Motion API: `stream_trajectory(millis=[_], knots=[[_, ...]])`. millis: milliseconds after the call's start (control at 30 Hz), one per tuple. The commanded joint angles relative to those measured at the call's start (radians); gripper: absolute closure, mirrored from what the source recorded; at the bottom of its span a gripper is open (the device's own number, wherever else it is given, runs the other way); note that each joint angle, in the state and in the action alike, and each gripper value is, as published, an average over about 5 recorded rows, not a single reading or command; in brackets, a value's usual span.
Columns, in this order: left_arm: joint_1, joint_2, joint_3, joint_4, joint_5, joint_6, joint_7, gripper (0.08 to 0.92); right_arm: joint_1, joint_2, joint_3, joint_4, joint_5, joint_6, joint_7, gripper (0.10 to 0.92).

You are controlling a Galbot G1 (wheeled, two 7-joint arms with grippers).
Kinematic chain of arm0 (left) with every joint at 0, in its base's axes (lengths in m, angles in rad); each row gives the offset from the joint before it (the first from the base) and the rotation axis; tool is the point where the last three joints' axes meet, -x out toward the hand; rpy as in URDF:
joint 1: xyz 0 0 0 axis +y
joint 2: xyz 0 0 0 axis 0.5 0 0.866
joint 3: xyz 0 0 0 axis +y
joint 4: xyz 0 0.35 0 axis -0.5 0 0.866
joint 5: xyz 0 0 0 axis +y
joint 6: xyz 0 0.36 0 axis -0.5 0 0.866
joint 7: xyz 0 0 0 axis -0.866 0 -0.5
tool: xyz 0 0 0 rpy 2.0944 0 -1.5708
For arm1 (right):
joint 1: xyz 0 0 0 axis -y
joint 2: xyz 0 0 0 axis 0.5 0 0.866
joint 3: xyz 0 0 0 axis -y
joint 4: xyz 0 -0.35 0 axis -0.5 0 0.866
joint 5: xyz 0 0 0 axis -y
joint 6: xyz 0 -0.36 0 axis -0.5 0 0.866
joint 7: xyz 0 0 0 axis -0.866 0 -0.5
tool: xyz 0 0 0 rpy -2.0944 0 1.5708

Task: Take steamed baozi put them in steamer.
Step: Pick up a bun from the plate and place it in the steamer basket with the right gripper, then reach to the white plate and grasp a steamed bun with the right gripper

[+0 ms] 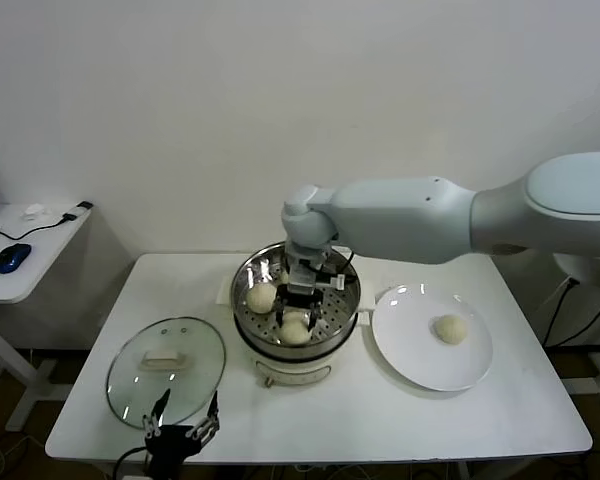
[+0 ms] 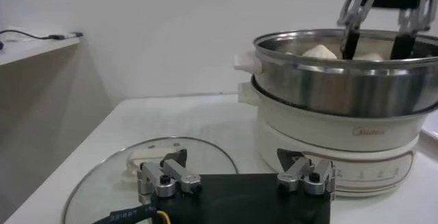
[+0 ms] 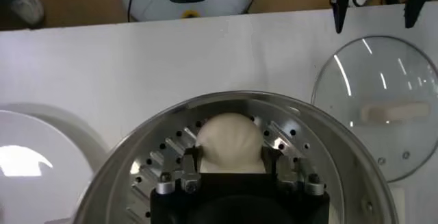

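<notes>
The steel steamer (image 1: pixel 346 305) sits on its cream pot base mid-table. My right gripper (image 1: pixel 296 318) reaches down into it, its fingers opening on both sides of a baozi (image 1: pixel 295 330), low over the perforated floor (image 3: pixel 301 143). In the right wrist view that bun (image 3: pixel 229 140) sits between the open fingers. A second baozi (image 1: pixel 261 297) lies in the steamer to its left. Another baozi (image 1: pixel 449 328) lies on the white plate (image 1: pixel 410 350). My left gripper (image 1: pixel 183 425) is open and empty at the table's front edge.
The glass lid (image 1: pixel 166 370) with a white handle lies flat left of the steamer, just beyond my left gripper (image 2: pixel 233 160); it also shows in the left wrist view (image 2: pixel 137 177). A side desk with a blue mouse (image 1: pixel 12 257) stands far left.
</notes>
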Motion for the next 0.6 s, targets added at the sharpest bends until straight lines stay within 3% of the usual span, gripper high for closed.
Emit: stream_trajectory(millis=[33, 167, 367, 500, 600], knots=[[0.001, -0.001, 0.000, 0.000, -0.002, 0.000, 0.000, 0.177, -0.064, 0.044, 0.015, -0.089, -0.034, 0.065, 0.007, 0.322], [0.003, -0.002, 0.000, -0.003, -0.002, -0.001, 0.000, 0.177, -0.001, 0.033, 0.016, -0.092, 0.021, 0.091, -0.025, 0.226], [0.008, -0.002, 0.002, -0.011, -0.001, -0.002, 0.000, 0.177, 0.180, -0.065, -0.017, -0.088, 0.222, 0.097, -0.120, 0.203], [0.006, -0.001, 0.003, -0.018, -0.001, -0.004, 0.001, 0.177, 0.317, -0.239, -0.139, -0.105, 0.356, -0.086, -0.127, 0.202], [0.001, 0.000, 0.003, -0.022, -0.001, -0.005, 0.002, 0.177, 0.365, -0.386, -0.233, -0.124, 0.347, -0.248, -0.113, 0.203]])
